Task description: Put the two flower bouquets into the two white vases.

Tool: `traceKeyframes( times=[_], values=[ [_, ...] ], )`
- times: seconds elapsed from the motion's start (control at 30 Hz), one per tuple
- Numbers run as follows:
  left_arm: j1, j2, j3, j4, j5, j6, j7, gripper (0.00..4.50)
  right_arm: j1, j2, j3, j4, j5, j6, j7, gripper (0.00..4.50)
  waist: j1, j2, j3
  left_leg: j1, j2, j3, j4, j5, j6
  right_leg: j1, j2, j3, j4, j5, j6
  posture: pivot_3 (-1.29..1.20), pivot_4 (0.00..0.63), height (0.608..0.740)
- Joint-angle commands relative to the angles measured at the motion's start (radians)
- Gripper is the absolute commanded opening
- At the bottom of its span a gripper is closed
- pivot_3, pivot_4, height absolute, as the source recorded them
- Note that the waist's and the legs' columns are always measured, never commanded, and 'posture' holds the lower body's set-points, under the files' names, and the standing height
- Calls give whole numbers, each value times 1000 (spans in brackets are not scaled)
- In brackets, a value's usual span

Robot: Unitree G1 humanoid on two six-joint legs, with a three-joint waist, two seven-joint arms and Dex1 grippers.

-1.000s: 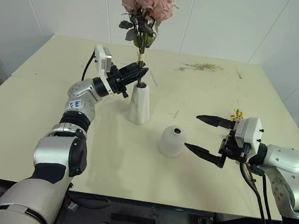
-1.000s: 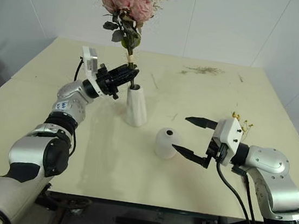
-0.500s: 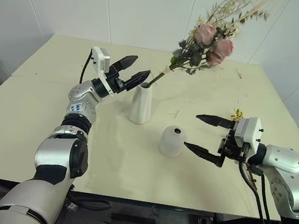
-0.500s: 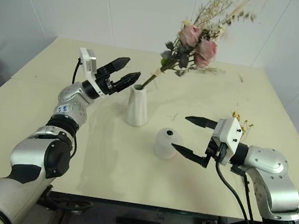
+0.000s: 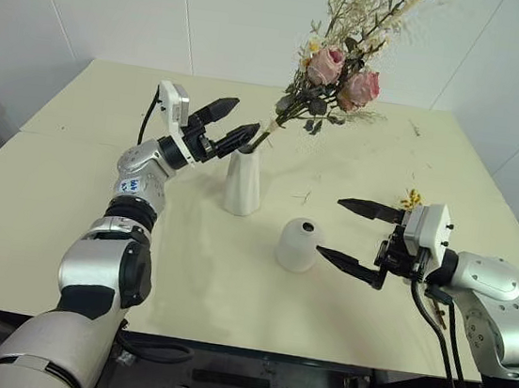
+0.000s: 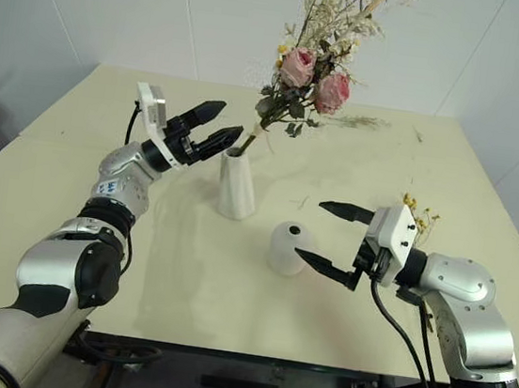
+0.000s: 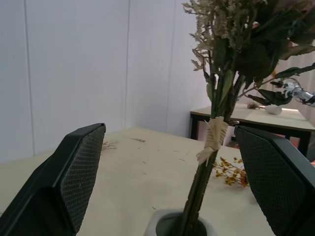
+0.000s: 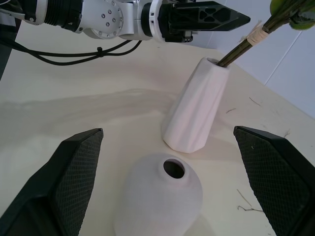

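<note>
The rose bouquet [image 5: 337, 66] leans in the tall vase [image 5: 243, 182] just beyond the gaping, empty left gripper [image 5: 230, 124]; next, I'd say, the wide-open right gripper [image 5: 350, 232] beside the dome vase [image 5: 300, 244] fetches the yellow bunch [image 5: 412, 198] behind it.

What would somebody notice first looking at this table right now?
The rose bouquet stands out, its stems in the tall white vase near the table's middle, leaning toward the right. The left gripper hangs open beside the vase's mouth. Nearer, the right gripper gapes next to the empty round vase.

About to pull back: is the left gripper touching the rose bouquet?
Apart. In the left wrist view, the bouquet stems stand between both open fingers, gaps either side.
</note>
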Motion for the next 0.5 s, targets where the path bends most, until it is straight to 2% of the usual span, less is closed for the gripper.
traceKeyframes(
  times=[0.03, 0.3, 0.5],
  values=[
    [-37, 24, -9, -16, 2, 16, -38, 4471, -13, 5, -13, -25, 3, -14, -7, 4500, 0, 0, 0, 0, 0, 0, 0, 0, 0, 0, 0, 0, 0, 0, 0, 0, 150, 740],
    [-71, 62, -90, -6, 73, 22, -132, 4471, -2, 9, -17, -30, 3, -14, -8, 4500, 1, 0, 0, 0, 0, 0, 0, 0, 0, 0, 0, 0, 0, 0, 0, 0, 150, 740],
    [-110, 61, -113, 18, 103, 16, -121, 4471, -2, 15, -13, -32, -1, -11, -15, 4500, 1, 0, 0, 0, 0, 0, 0, 0, 0, 0, 0, 0, 0, 0, 0, 0, 150, 740]
  ],
)
